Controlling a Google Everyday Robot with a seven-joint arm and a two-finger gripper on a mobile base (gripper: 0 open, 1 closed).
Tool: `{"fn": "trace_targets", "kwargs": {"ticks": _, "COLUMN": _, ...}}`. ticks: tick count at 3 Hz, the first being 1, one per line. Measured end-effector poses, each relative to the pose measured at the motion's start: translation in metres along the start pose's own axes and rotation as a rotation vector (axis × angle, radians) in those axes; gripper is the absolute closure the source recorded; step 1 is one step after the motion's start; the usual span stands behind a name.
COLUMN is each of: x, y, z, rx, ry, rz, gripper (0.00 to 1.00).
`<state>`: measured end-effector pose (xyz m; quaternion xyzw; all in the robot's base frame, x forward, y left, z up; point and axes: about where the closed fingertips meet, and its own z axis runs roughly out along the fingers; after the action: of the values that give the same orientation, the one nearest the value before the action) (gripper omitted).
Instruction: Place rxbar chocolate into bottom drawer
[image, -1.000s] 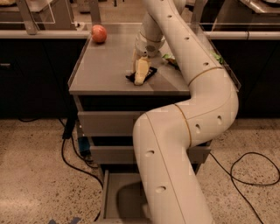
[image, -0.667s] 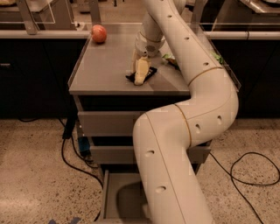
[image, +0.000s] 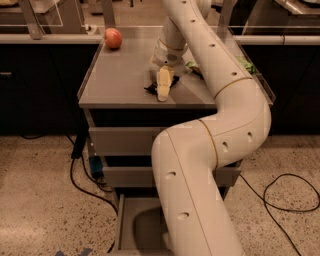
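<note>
Camera view: gripper (image: 164, 85) sits on the cabinet top (image: 120, 80), over the dark snack bar (image: 151, 89); whether it has hold, I cannot tell. Pickup step. Next: grip, lift, carry toward six o'clock, into the open bottom drawer (image: 134, 217).

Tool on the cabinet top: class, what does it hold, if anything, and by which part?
A gripper; what it holds, if anything, and by which part cannot be told. The tool is down on the cabinet top, over the rxbar chocolate; no hold shows.

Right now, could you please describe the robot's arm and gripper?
The arm is thick cream-white tubing in rounded segments, with small dark holes along it and thin seams at the joints. No cables show on it. The gripper, down on the cabinet top, is narrow and pale yellow.
</note>
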<state>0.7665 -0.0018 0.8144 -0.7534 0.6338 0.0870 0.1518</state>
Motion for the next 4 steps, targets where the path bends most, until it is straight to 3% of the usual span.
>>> {"fn": "trace_targets", "kwargs": {"ticks": 1, "x": -0.0066, "y": -0.0187, "z": 0.0097, "rx": 0.05, "ry": 0.024, "rz": 0.004, "gripper": 0.0}}
{"fn": "trace_targets", "kwargs": {"ticks": 2, "x": -0.0069, "y": -0.0198, "z": 0.0105, "rx": 0.053, "ry": 0.023, "rz": 0.004, "gripper": 0.0}}
{"fn": "trace_targets", "kwargs": {"ticks": 4, "x": -0.0069, "y": -0.0198, "z": 0.0105, "rx": 0.053, "ry": 0.023, "rz": 0.004, "gripper": 0.51}}
